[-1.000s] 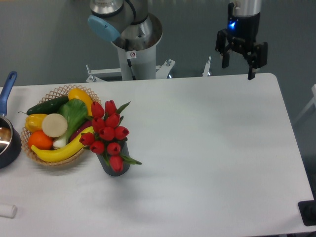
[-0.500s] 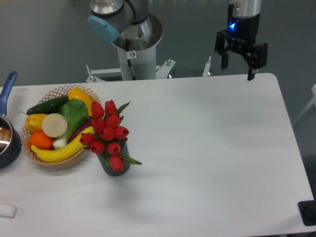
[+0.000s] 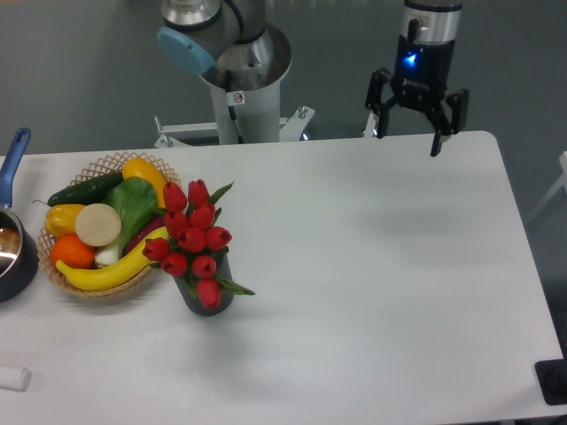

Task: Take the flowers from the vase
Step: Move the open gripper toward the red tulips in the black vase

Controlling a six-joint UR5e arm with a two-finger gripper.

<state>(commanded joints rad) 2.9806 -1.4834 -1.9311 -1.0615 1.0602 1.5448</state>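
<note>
Sitting at the left edge: dark pan with blue handle (image 3: 12, 243), then wicker basket (image 3: 97, 166) of produce, banana (image 3: 111, 268) almost touching red tulips (image 3: 193, 237) standing in dark vase (image 3: 206, 297). Far right, well apart: gripper (image 3: 408, 133), fingers spread, holding nothing. Risks: clipping basket, crushing blooms, tipping vase.

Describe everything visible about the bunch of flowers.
The flowers are a tight bunch of about ten red tulips with closed buds and a few pointed green leaves sticking out at the top and lower right. They look artificial, though that is hard to confirm. Their stems are hidden inside the vase, a small dark cylinder on the white table. The bunch leans toward the wicker basket of fruit and vegetables, seemingly overlapping its edge. Nothing grips them.
</note>
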